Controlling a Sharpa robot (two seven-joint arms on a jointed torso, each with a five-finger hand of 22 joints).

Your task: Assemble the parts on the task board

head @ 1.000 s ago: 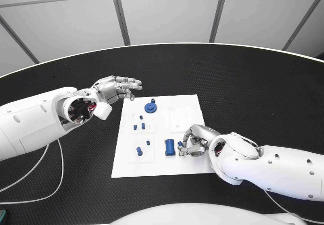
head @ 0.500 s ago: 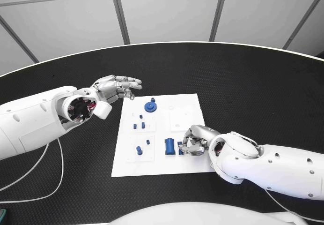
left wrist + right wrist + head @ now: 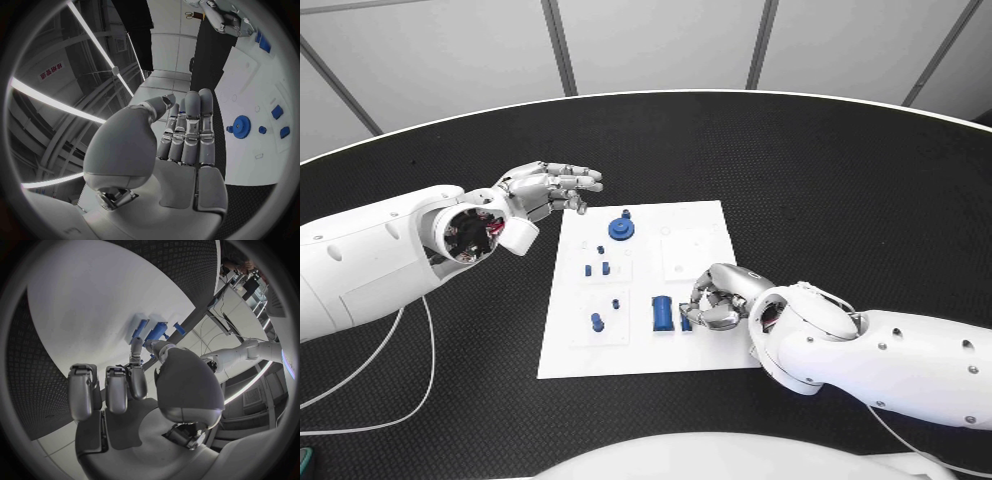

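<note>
From the head view, the white board (image 3: 639, 290) lies flat on the black, bumpy bench (image 3: 848, 180). Most blue parts sit loose on it, so I think the job is only just begun. A round gear (image 3: 622, 229) sits near the far edge. The right hand (image 3: 714, 301) bends over a block (image 3: 662, 313) and a thin peg (image 3: 687, 324); I cannot tell if it holds anything.

In the left wrist view, the left hand (image 3: 181, 132) is shiny metal, fingers straight and close together, holding nothing.

In the right wrist view, one fingertip touches the peg (image 3: 139, 332).
</note>
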